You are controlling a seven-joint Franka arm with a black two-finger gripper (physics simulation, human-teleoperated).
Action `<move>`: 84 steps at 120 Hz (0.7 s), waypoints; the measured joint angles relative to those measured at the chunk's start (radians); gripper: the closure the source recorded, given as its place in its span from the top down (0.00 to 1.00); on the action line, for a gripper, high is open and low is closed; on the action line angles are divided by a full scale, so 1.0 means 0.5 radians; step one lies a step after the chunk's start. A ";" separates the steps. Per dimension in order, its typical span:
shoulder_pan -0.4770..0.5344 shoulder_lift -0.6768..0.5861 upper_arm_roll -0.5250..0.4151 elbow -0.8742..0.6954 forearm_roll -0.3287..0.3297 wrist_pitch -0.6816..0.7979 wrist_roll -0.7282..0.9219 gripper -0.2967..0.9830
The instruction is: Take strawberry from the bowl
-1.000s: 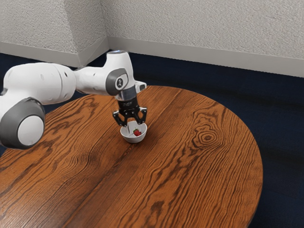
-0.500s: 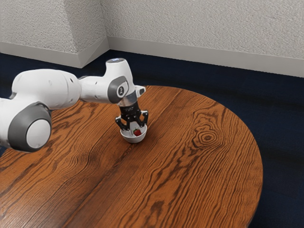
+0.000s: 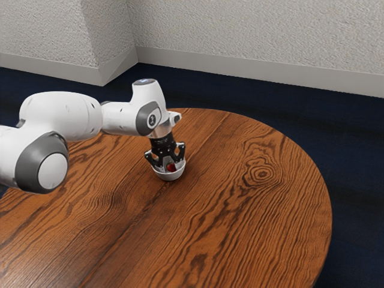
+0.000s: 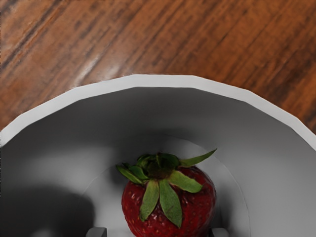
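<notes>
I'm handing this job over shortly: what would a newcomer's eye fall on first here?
Probably the bright red strawberry with its green leaves, lying in the white bowl. Next, the black gripper at the end of the big white arm, reaching down into the bowl with open fingers on either side of the berry. Then the boldly grained round wooden table under it all.

Wood-grained tabletop (image 3: 240,216) with soft sheen, smooth matt white bowl (image 4: 163,81), rough-textured wall (image 3: 252,36)
</notes>
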 joint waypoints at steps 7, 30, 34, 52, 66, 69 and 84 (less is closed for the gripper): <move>0.001 0.001 0.003 0.000 0.000 0.012 -0.002 0.40; -0.002 0.022 0.033 0.007 -0.004 0.040 -0.010 0.43; -0.003 0.028 0.033 0.008 -0.008 0.047 -0.010 0.46; -0.004 0.035 0.034 0.009 -0.030 0.064 -0.010 0.52; -0.004 0.035 0.043 0.009 -0.042 0.064 -0.008 0.48; -0.005 0.033 0.045 0.008 -0.041 0.063 -0.007 0.46; -0.005 0.028 0.050 0.005 -0.031 0.056 -0.006 0.44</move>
